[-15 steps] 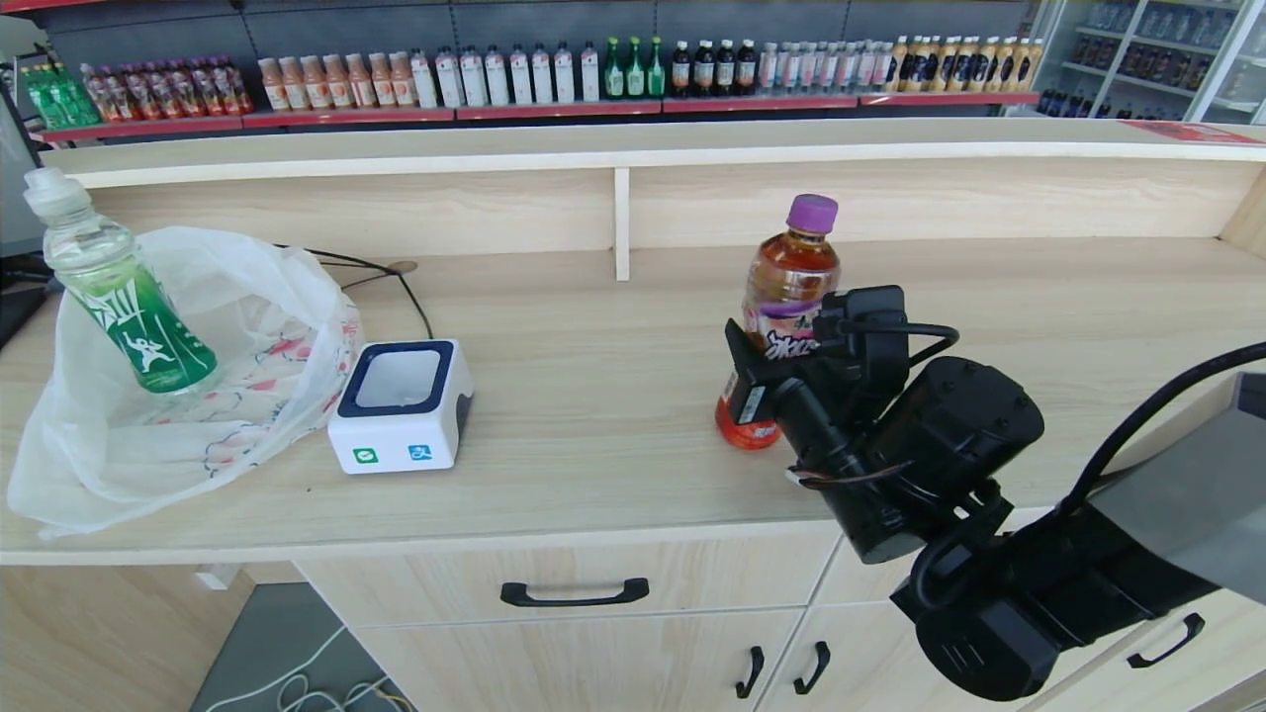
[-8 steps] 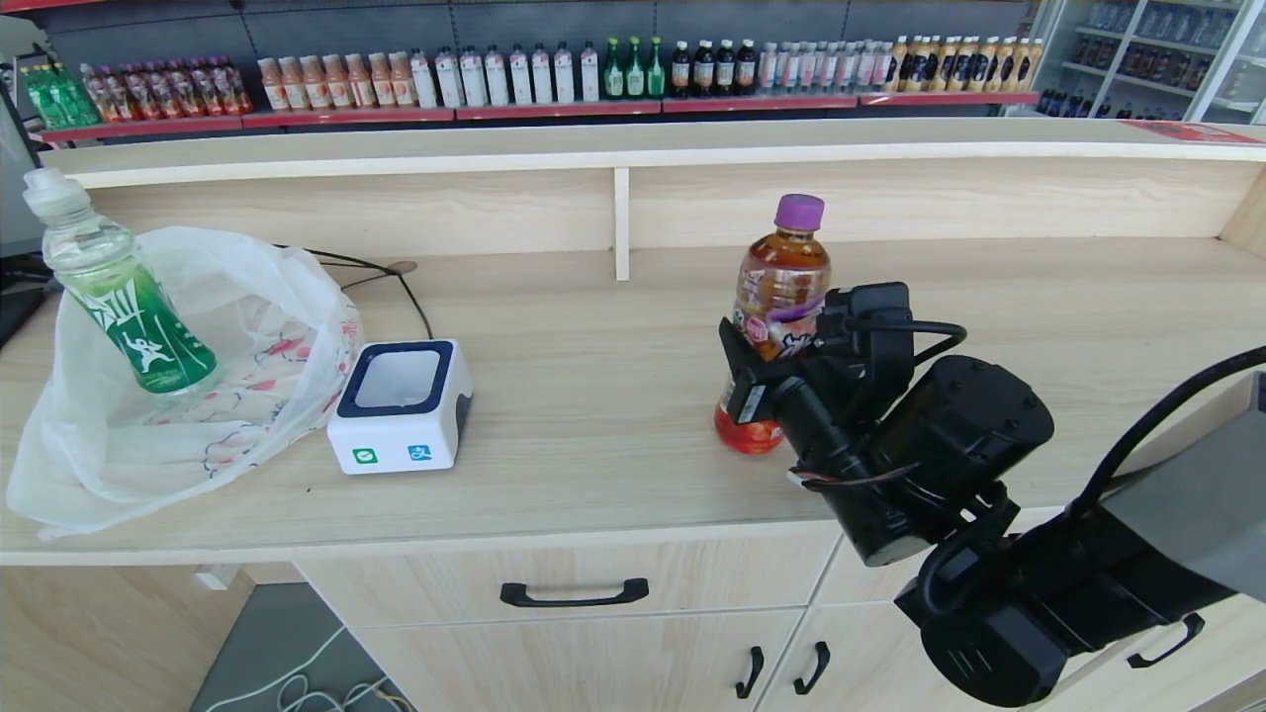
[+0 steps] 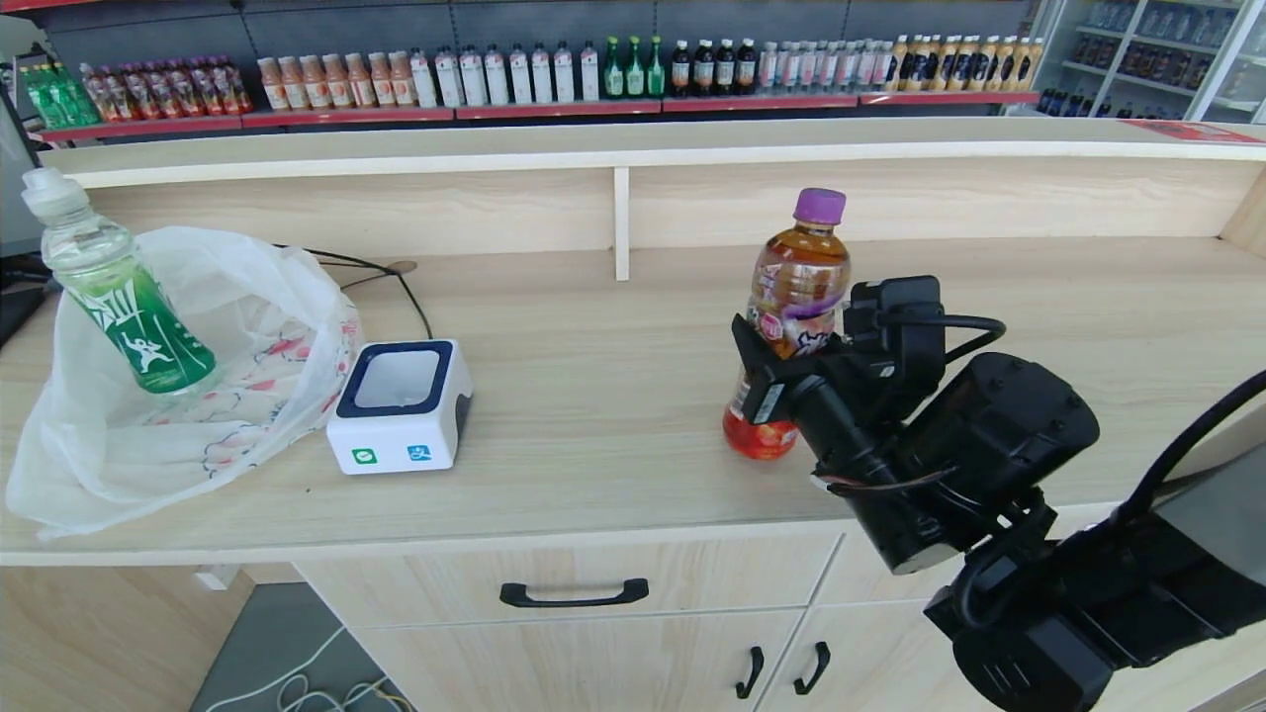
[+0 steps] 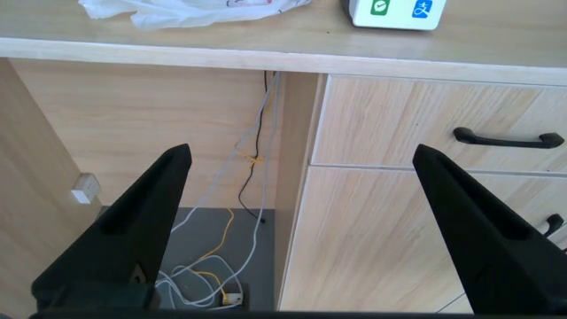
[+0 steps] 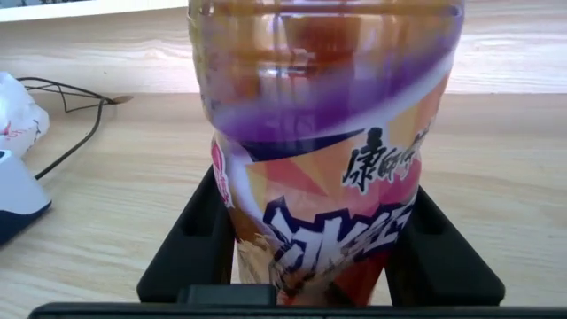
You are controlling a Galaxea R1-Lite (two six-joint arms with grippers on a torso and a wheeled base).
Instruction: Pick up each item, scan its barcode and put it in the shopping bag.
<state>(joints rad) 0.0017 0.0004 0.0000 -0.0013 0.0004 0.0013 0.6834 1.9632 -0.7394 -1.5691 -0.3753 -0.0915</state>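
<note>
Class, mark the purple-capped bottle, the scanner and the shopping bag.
purple-capped bottle (image 3: 801, 265), head view, amber shoulder
scanner (image 3: 393, 453), head view, white front face
shopping bag (image 3: 297, 321), head view, wall beside the scanner

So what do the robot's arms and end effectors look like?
The right arm is matte black with fat rounded joints and black cables looping outside; the right end effector carries a small pale sticker. The left end effector has two black wedge-shaped fingers.

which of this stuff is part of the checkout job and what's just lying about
Job: tea bottle clamped in the right hand; scanner; shopping bag, green bottle standing in it.
Lying about: shelf drinks; floor cables.
</note>
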